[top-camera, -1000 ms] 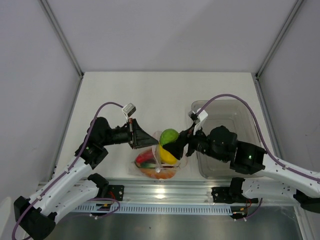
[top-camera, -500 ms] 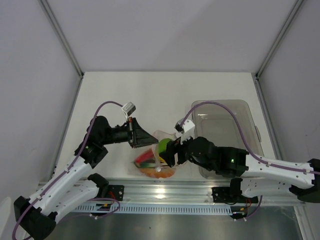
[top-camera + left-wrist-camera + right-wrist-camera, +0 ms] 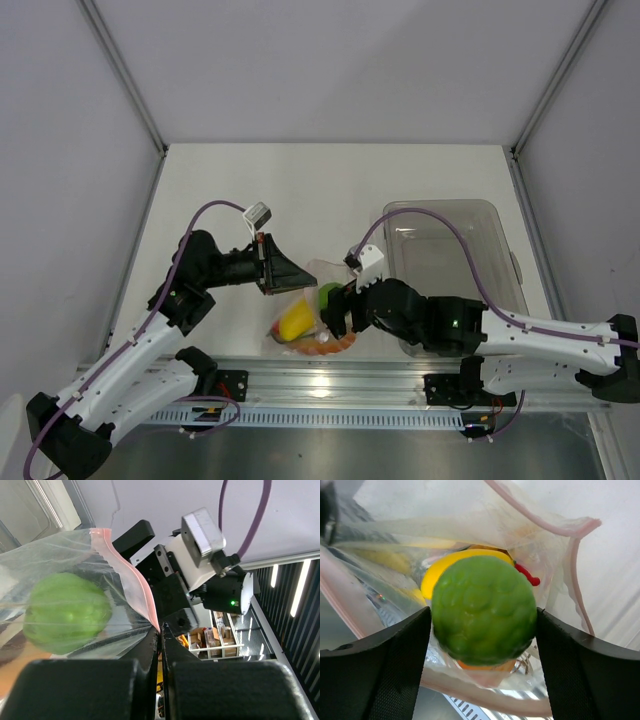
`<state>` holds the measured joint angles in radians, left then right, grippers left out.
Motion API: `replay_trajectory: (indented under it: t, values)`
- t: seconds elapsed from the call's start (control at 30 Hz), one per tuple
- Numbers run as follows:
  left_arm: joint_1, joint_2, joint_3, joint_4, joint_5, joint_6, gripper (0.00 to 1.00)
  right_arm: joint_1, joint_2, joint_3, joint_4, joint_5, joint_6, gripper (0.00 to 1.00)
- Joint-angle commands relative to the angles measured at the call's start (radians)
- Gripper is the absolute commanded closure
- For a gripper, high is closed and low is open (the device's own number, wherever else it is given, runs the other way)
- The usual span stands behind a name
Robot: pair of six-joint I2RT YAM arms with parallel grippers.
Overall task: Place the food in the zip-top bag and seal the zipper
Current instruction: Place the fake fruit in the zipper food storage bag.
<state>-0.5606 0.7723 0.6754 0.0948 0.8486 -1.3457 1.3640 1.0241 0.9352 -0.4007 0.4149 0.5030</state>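
– Now, which step am I on?

– You're loading. Your right end effector [image 3: 481, 625] is opening about the green round fruit [image 3: 484, 597], fingers parting to let it go. It sits in the mouth of the zip-top bag [image 3: 410, 510], above a yellow fruit [image 3: 445, 570] and the red chili [image 3: 526, 575] already inside. The bag lies on the bench [image 3: 230, 190] between your arms, just beside the rigid bin [image 3: 440, 207].

– And my left?

– Your left end effector [image 3: 161, 639] is pinched fully closed on the zipper [image 3: 133, 575], holding that edge of the mouth up and open.

– Next?

– I'd judge you need to finish parting the right fingers so the fruit drops, then back out without dragging the plastic. Hold the left pinch firm meanwhile. If no food remains outside, sealing the zipper follows.
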Motion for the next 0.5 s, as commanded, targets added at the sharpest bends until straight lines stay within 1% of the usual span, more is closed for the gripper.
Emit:
replay_trajectory:
  t: [0.0,0.03,0.13,0.2,0.43,0.47]
  values:
    - [-0.002,-0.021,0.035,0.046,0.006,-0.007,0.99,0.010,-0.038,0.057,0.011,0.021,-0.001,0.16]
    - [-0.002,-0.019,0.032,0.048,0.004,-0.007,0.99,0.014,-0.048,0.057,0.011,0.018,0.000,0.09]
    - [-0.001,-0.024,0.018,0.054,0.006,-0.012,0.99,0.023,-0.096,0.056,0.010,0.012,0.008,0.07]
    - [-0.001,-0.025,0.016,0.057,0.006,-0.013,0.99,0.030,-0.127,0.057,0.000,0.016,0.012,0.01]
    - [-0.001,-0.024,0.020,0.062,0.006,-0.010,0.99,0.061,-0.197,0.106,-0.098,0.064,0.040,0.01]
    - [-0.001,-0.022,0.012,0.063,0.007,-0.010,0.99,0.061,-0.202,0.122,-0.108,0.074,0.042,0.03]
